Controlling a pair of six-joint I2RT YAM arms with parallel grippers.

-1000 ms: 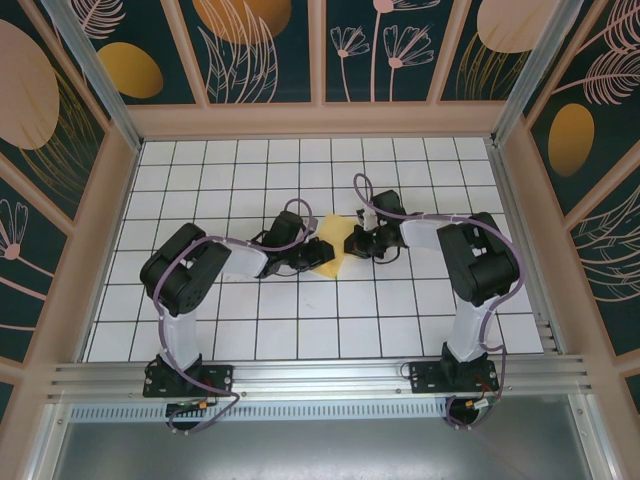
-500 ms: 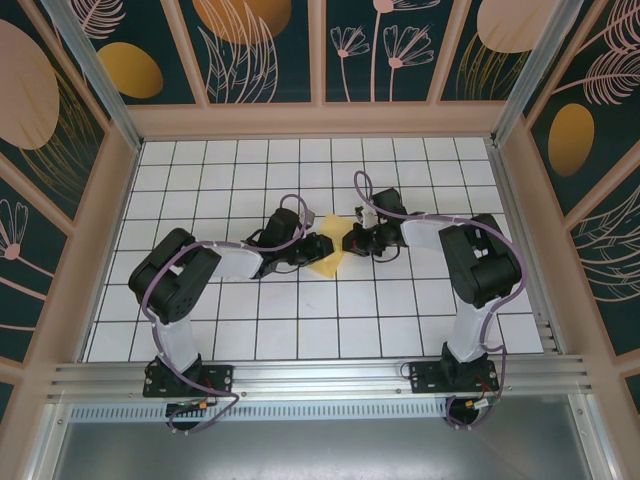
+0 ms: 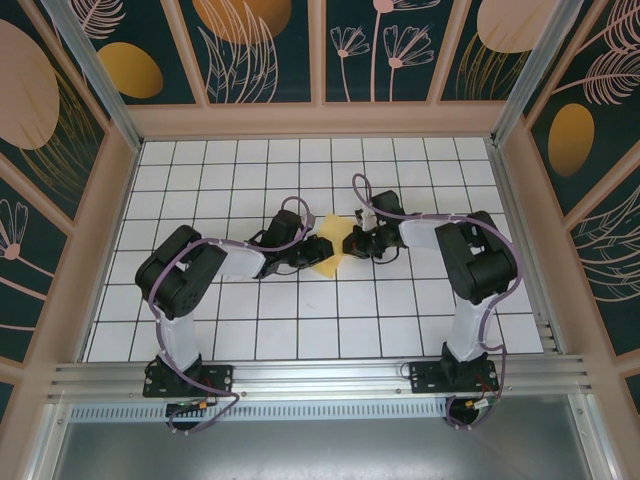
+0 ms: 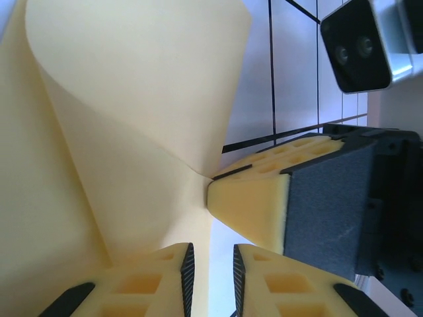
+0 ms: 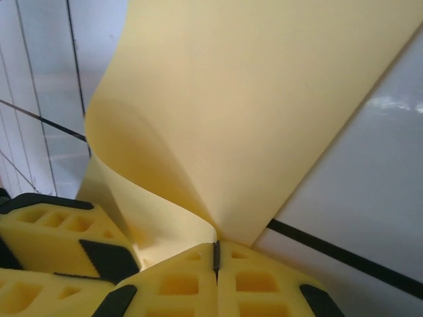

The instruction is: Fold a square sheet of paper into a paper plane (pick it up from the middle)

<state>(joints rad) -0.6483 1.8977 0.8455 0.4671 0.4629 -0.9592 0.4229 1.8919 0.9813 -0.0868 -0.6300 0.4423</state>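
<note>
From above, the square sheet of paper (image 3: pixel 329 264) sits mid-table, with the left gripper (image 3: pixel 318 250) and the right gripper (image 3: pixel 352 240) meeting over it. The table (image 3: pixel 250 180) is white grid tile, and the walls (image 3: pixel 160 40) are dark with orange ovals.

At the left wrist, the jaws stand narrowly apart and the curled sheet's edge dips between them.

At the right wrist, the jaws press together, pinching the sheet's upcurled edge.

both arms stretched inward, L gripper (image 4: pixel 212 254) slightly ajar, R gripper (image 5: pixel 216 254) pinching paper (image 5: pixel 264 99)
</note>
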